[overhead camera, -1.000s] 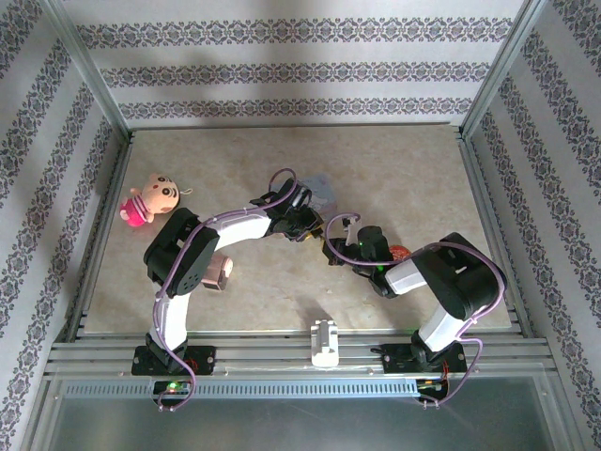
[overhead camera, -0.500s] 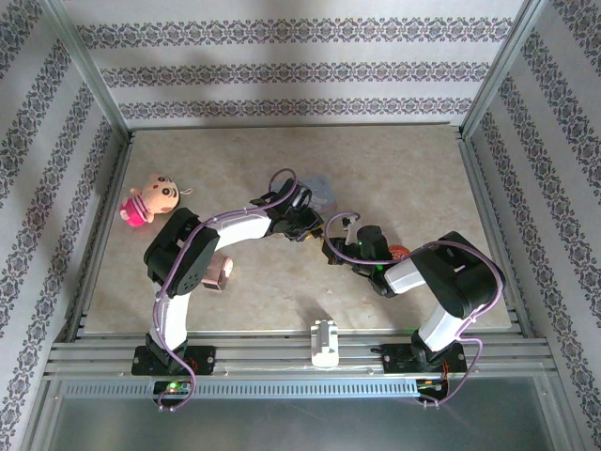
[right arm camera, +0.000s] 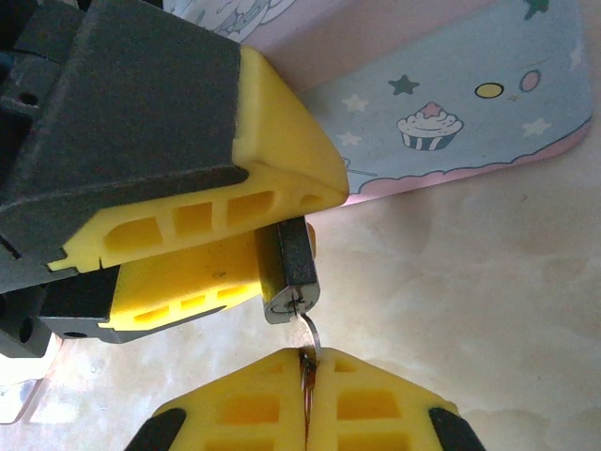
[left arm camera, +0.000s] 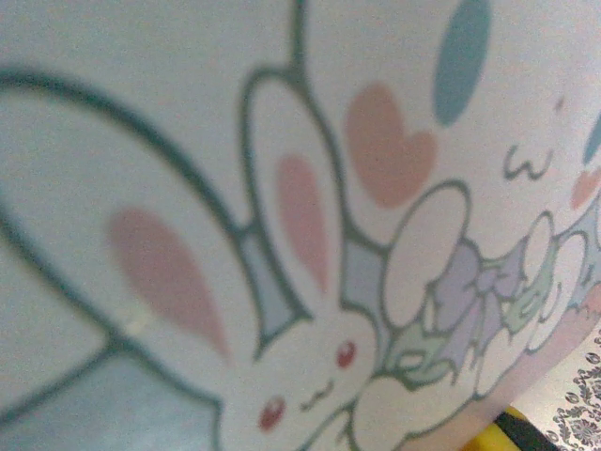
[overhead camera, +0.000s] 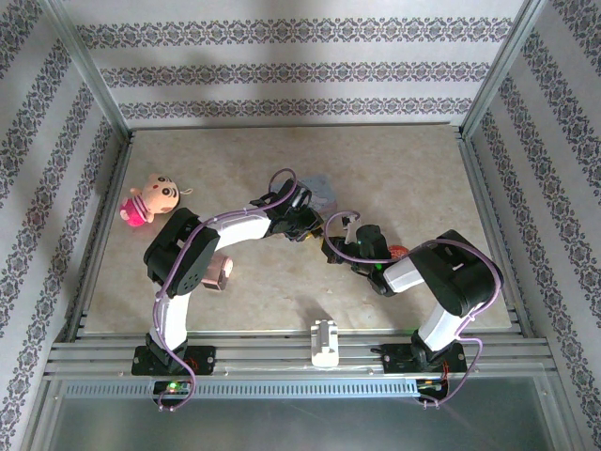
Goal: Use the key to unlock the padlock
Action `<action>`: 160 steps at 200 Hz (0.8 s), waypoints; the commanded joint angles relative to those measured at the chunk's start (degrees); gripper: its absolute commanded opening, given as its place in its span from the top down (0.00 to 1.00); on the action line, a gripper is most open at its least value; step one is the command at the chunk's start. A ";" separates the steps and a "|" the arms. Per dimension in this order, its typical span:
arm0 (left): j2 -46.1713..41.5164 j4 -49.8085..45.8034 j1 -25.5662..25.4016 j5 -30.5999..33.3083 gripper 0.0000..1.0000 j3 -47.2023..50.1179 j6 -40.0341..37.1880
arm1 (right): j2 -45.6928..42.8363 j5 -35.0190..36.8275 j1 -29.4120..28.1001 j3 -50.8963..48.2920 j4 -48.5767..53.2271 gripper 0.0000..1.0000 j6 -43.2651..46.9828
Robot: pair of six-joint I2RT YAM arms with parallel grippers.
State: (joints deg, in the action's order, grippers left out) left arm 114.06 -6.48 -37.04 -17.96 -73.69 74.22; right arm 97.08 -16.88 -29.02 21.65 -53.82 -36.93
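Note:
In the right wrist view the padlock (right arm camera: 293, 266), a small dark-grey body with a silver keyhole face, sits pinched between the yellow fingers (right arm camera: 282, 164) of my left gripper (right arm camera: 291, 235). My right gripper (right arm camera: 305, 365) is shut on the thin silvery key (right arm camera: 310, 336), whose tip touches the keyhole. From above, the left gripper (overhead camera: 307, 229) and right gripper (overhead camera: 331, 247) meet at mid-table beside the pale-blue cartoon tin (overhead camera: 320, 191). The tin's rabbit print (left arm camera: 300, 244) sits close and blurred in the left wrist view. The shackle is hidden.
A pink plush doll (overhead camera: 146, 199) lies at the left. A pinkish block (overhead camera: 221, 271) is next to the left arm's elbow. A white plastic block (overhead camera: 325, 343) rests on the front rail. Something red (overhead camera: 398, 252) shows behind the right arm. Metal frame posts edge the table.
The right gripper has crept slightly left toward the left gripper. The left arm and the tin have not visibly moved.

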 commanded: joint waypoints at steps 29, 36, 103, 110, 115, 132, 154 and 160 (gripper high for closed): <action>2.66 -5.91 -0.64 -10.33 0.91 2.40 4.71 | 1.08 1.94 -0.43 3.49 -3.84 1.00 -0.82; 2.66 -5.91 -0.66 -10.27 0.91 2.49 4.71 | 1.18 1.95 -0.43 3.64 -3.83 1.00 -0.87; 1.76 -6.33 -0.84 -10.62 0.91 2.80 4.32 | 2.06 3.01 -0.19 5.00 -3.23 1.00 -2.21; 1.54 -6.44 -0.84 -10.69 0.91 2.87 4.15 | 2.09 3.38 -0.16 5.15 -2.98 1.00 -2.46; 1.44 -6.69 -0.84 -10.61 0.91 2.86 4.03 | 2.06 3.59 -0.12 5.31 -2.70 1.00 -2.68; 0.99 -6.88 -1.24 -10.60 0.91 2.93 3.68 | 2.07 4.18 -0.07 6.11 -1.21 1.00 -3.00; 1.01 -6.88 -2.02 -11.38 0.92 2.67 3.28 | 2.06 3.86 -0.34 7.17 0.38 1.00 -2.46; 1.07 -6.96 -2.15 -11.58 0.92 2.53 3.15 | 2.06 3.79 -0.43 7.26 0.39 1.00 -2.30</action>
State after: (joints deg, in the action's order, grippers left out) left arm 114.06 -6.00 -36.60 -16.86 -73.45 73.84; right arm 98.74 -16.58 -29.04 24.97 -50.63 -39.05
